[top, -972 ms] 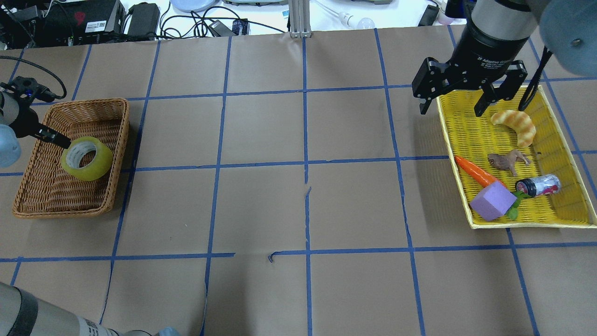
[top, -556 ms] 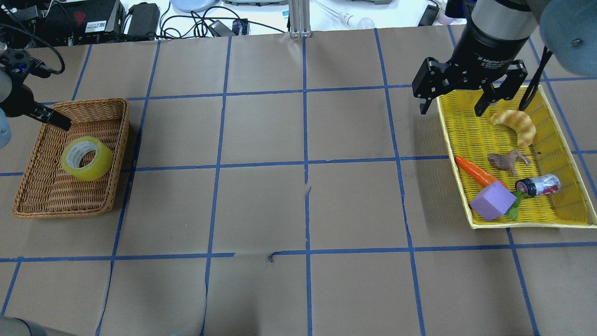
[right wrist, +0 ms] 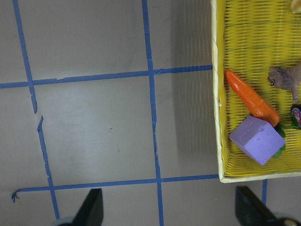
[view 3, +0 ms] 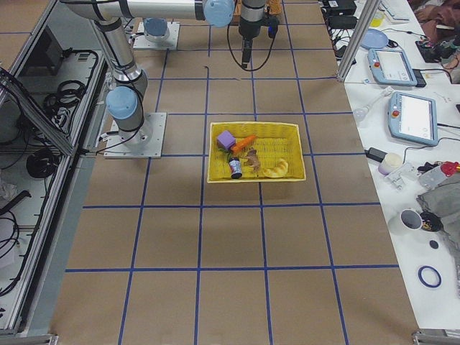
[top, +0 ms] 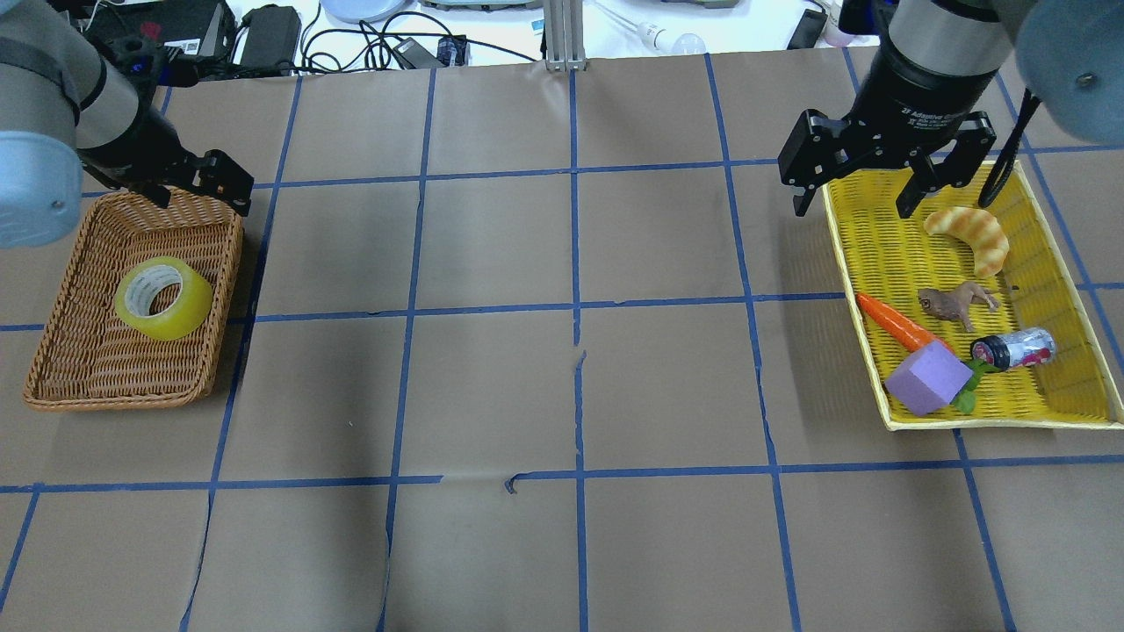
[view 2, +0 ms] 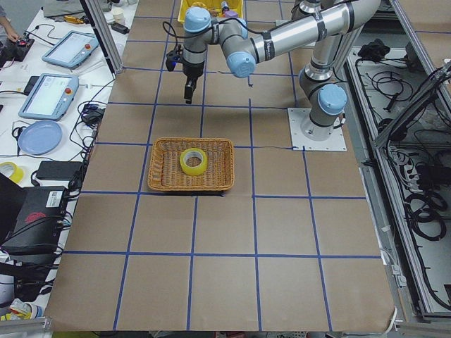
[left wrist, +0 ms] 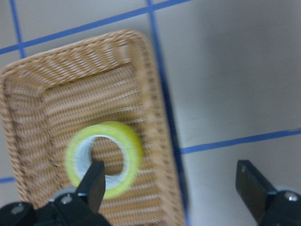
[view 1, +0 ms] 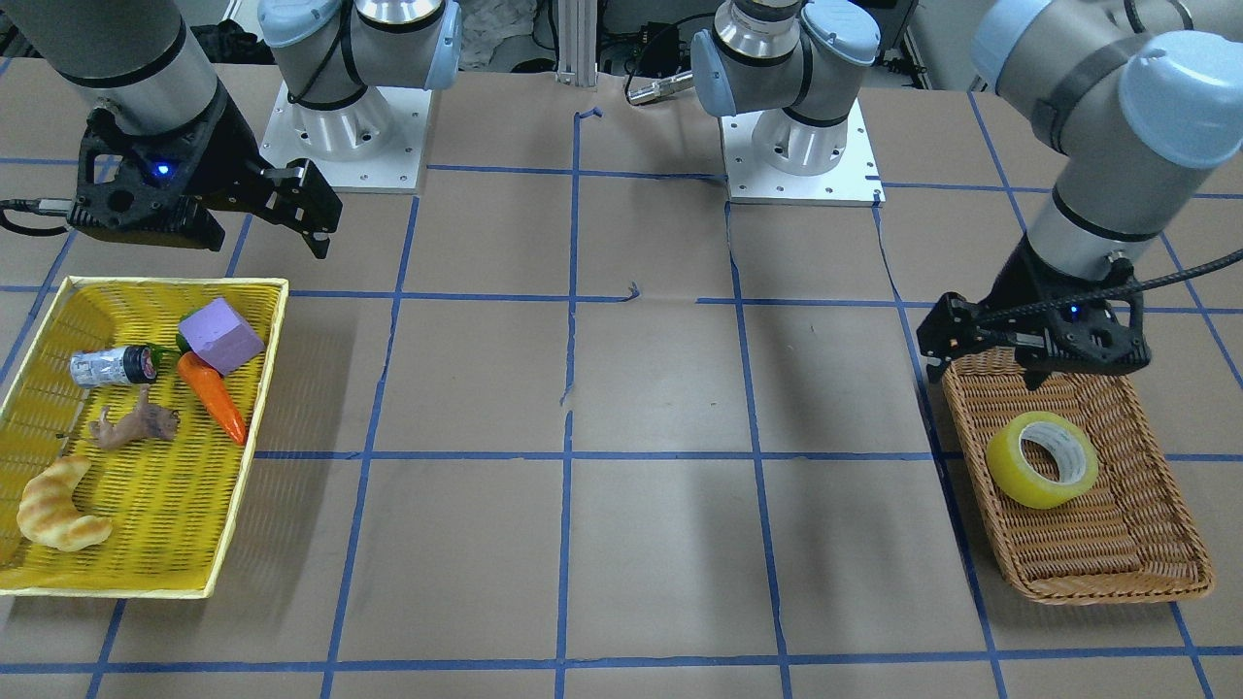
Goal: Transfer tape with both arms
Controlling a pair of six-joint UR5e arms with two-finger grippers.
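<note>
The tape [top: 163, 298] is seen lying inside the wicker basket [top: 54, 373], near its middle, with its open core turned upward; the basket is set on the paper-covered surface [top: 492, 395] on the robot's left side. The left claw [top: 200, 202] is held in the air above the basket, clear of the tape, with its fingers spread wide and nothing between them. In the left wrist view the roll is framed below, close to one finger [left wrist: 94, 186], though it is not touched. At the other end of the surface a yellow tray [top: 992, 424] is placed, in which a croissant [top: 970, 235], a carrot [top: 896, 322], a purple block [top: 929, 379], a small animal figure [top: 957, 303] and a little bottle [top: 1014, 348] are contained. The right claw [top: 850, 211] is held above the tray's edge, likewise released and empty.
</note>
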